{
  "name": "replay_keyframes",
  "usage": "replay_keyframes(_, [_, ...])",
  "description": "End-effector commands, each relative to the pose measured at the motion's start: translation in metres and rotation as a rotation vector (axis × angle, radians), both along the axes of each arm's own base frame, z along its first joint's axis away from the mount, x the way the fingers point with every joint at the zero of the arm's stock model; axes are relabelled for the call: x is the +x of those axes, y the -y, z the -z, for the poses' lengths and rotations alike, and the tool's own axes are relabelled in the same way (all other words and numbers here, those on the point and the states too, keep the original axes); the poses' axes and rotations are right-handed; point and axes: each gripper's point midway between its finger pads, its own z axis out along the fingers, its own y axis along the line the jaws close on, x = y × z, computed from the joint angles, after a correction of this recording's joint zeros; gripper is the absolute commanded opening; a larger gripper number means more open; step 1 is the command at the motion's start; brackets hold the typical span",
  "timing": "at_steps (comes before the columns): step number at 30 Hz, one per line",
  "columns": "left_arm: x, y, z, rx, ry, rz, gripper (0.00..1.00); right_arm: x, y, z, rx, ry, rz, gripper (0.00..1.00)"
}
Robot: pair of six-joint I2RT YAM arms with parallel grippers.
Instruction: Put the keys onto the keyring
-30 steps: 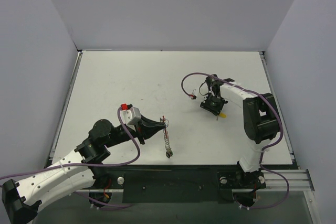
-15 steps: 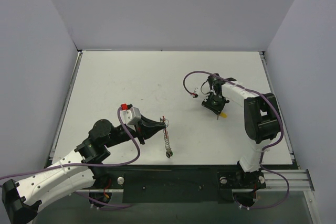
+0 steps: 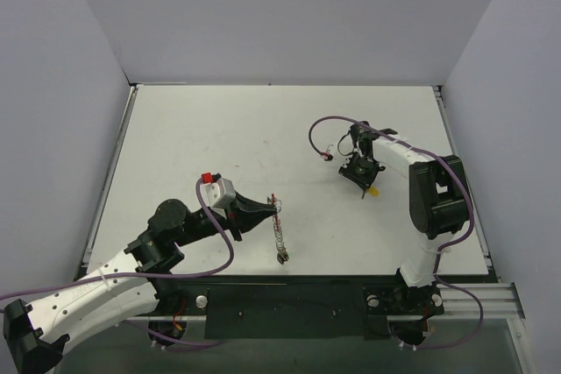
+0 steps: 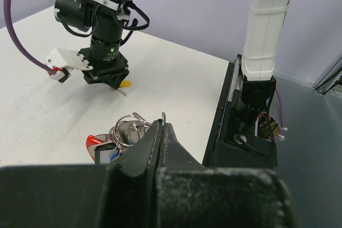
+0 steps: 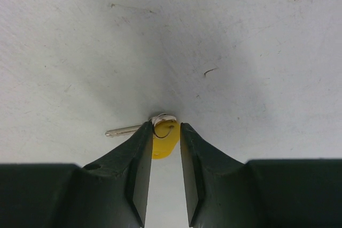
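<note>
**Item 1, left end effector** [image 4: 162,127]: closed. A sliver of silvery wire stands up at its tips, so it appears to pinch the keyring [image 4: 125,131]. The coils of the ring bunch just beside the fingers, with a red key [image 4: 95,141] among them. In the overhead view the chain [image 3: 280,236] hangs in the air towards the near edge.

**Item 2, right end effector** [image 5: 165,126]: closing on the yellow key [image 5: 163,143]. Its two fingers stand on either side of the plastic head. The metal shaft sticks out sideways, crosswise to the fingers and roughly level with the tabletop. A small wire loop sits at the top of the head.

**Item 3, relation:** the keyring lies well apart from the yellow key, towards the left arm's side and nearer the bases. Only the left arm holds its part, and open tabletop lies between them.

**Item 4, judgement:** the step in hand is grasping the yellow key. The right arm then has to travel leftward and present the head's loop to the ring wire at the left tips.
</note>
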Motion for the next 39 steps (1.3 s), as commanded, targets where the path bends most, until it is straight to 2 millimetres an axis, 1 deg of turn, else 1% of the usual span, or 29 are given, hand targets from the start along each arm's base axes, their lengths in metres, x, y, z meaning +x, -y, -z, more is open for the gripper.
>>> replay_keyframes(1, [0.0,-0.002,-0.022,-0.065,0.035,-0.006,0.0,0.0038,0.0005,-0.0197,0.021,0.022,0.028,0.23])
replay_keyframes(23, [0.0,-0.0001,-0.0216,-0.065,0.029,0.001,0.0,0.0089,0.0054,-0.0196,0.024,0.031,0.076,0.19])
replay_keyframes(39, [0.0006,0.0009,-0.0199,-0.061,0.024,0.001,0.0,0.0115,0.0028,-0.0171,0.031,0.015,0.078,0.18])
